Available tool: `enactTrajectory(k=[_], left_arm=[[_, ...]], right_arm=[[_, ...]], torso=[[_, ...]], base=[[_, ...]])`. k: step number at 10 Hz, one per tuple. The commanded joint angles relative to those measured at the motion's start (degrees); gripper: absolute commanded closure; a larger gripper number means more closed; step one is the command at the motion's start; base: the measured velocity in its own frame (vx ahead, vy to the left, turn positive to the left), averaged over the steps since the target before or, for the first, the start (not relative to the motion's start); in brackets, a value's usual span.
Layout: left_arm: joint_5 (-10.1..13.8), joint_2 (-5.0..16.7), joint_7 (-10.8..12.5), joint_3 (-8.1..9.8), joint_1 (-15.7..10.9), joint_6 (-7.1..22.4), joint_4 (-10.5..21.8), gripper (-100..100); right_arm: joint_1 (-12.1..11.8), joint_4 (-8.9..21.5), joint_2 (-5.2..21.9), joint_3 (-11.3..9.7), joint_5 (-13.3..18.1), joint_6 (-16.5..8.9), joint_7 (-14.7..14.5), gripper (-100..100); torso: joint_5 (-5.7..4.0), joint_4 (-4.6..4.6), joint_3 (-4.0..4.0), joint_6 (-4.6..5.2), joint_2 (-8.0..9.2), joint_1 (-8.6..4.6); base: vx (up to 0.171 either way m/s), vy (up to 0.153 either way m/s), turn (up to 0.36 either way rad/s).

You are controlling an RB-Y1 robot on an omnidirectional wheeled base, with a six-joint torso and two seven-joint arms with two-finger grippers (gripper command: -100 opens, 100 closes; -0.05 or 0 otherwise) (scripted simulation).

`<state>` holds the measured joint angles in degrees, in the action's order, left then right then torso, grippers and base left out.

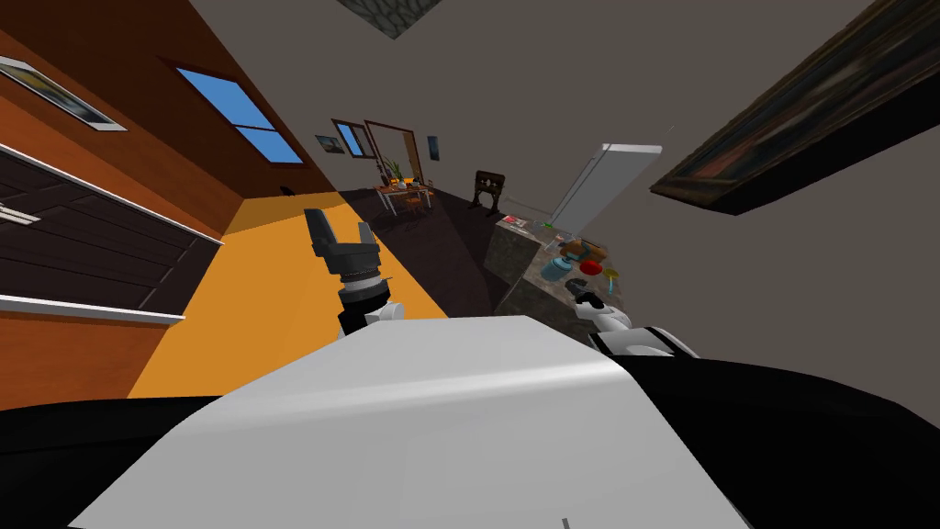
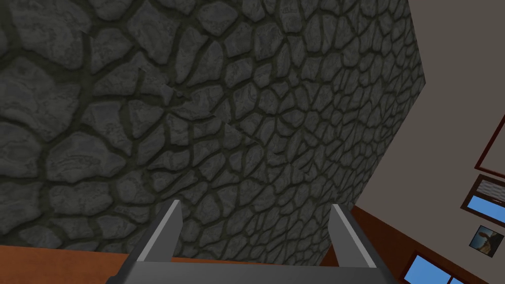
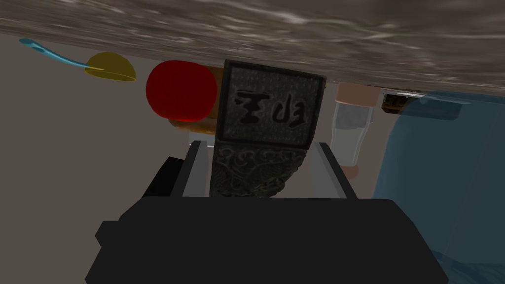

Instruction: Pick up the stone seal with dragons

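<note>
Now right tool grips dark carved seal, 2 glyphs; left tool spread.

Seal in right gripper, between ball and bottle.

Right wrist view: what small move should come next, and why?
Probably raise the right gripper a little off the counter: its fingers seem to press the sides of the stone seal, and a red object stands close beside it.
</note>
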<state>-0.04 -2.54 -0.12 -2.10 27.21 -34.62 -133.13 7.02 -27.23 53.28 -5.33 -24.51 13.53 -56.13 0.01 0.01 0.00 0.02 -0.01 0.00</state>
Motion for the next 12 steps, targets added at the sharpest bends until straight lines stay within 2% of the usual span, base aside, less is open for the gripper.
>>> enactTrajectory(k=[1, 2, 3, 4, 5, 6, 7, 8, 9, 10, 11, 12], left_arm=[[0.00, 0.00, 0.00, 0.00, 0.00, 0.00, 0.00, 0], [0.00, 0.00, 0.00, 0.00, 0.00, 0.00, 0.00, 0], [0.00, 0.00, 0.00, 0.00, 0.00, 0.00, 0.00, 0], [0.00, 0.00, 0.00, 0.00, 0.00, 0.00, 0.00, 0], [0.00, 0.00, 0.00, 0.01, 0.02, 0.00, 0.00, 0], [0.00, 0.00, 0.00, 0.01, 0.02, 0.00, 0.00, 0], [0.00, 0.00, 0.00, 0.00, 0.01, 0.00, 0.00, 0], [0.00, 0.00, 0.00, 0.01, 0.02, 0.00, -0.01, 0], [0.00, 0.00, 0.00, 0.00, 0.01, 0.00, 0.00, 0], [0.00, 0.00, 0.00, 0.00, 0.00, 0.00, 0.00, 0], [0.00, 0.00, 0.00, 0.01, 0.02, 0.00, 0.00, 0], [0.00, 0.00, 0.00, 0.01, 0.01, 0.00, 0.00, 0]], right_arm=[[0.00, 0.00, 0.00, 0.00, 0.00, 0.00, 0.00, 100], [-0.01, 0.01, 0.00, -0.01, 0.01, -0.01, -0.02, 100], [-0.02, 0.02, 0.00, -0.02, 0.02, -0.02, -0.04, 0], [-2.89, -2.85, -0.91, 2.67, 2.89, -0.93, 2.71, 100], [-3.79, -5.31, -0.91, 2.67, 4.17, -0.93, 2.71, 100], [-3.79, -5.31, -0.91, 2.67, 4.73, -0.93, 2.71, 100], [-6.20, -7.21, -1.67, 4.37, 7.06, -1.12, 5.55, 100], [-7.05, -8.09, -1.67, 4.37, 8.74, -1.12, 6.25, 100], [-7.05, -10.19, -1.67, 4.37, 9.73, -1.12, 6.25, 100], [-10.32, -14.23, -2.43, 6.06, 11.59, -1.30, 8.39, 100], [-10.32, -14.82, -2.43, 6.06, 13.32, -1.30, 9.79, 100], [-10.32, -15.07, -2.43, 6.06, 14.74, -1.30, 9.79, 100]], torso=[[0.00, 0.00, 0.00, 0.00, 0.00, 0.00], [0.00, 0.01, 0.00, 0.00, 0.00, 0.01], [0.00, 0.02, 0.01, 0.00, 0.00, 0.01], [0.01, 0.02, 0.01, -0.01, 0.01, 0.01], [-0.01, -0.04, -0.10, 0.21, -0.20, -0.14], [-0.06, -0.09, -0.21, 0.07, -0.37, -0.14], [-0.12, -0.10, -0.23, -0.08, -0.36, -0.16], [-0.20, -0.19, -0.29, 0.18, -0.42, -0.27], [-0.31, -0.24, -0.30, 0.17, -0.39, -0.36], [-0.32, -0.21, -0.26, 0.03, -0.31, -0.38], [-0.34, -0.26, -0.32, 0.20, -0.41, -0.45], [-0.35, -0.26, -0.33, 0.17, -0.43, -0.47]], base=[[0.000, 0.000, 0.000], [0.000, 0.000, 0.000], [0.000, 0.000, 0.000], [0.110, -0.038, -0.213], [0.139, -0.020, -0.210], [0.073, 0.002, -0.033], [0.110, -0.012, -0.211], [0.106, -0.006, -0.154], [0.048, -0.008, -0.030], [0.100, -0.018, -0.199], [0.114, -0.013, -0.193], [0.062, -0.006, -0.027]])
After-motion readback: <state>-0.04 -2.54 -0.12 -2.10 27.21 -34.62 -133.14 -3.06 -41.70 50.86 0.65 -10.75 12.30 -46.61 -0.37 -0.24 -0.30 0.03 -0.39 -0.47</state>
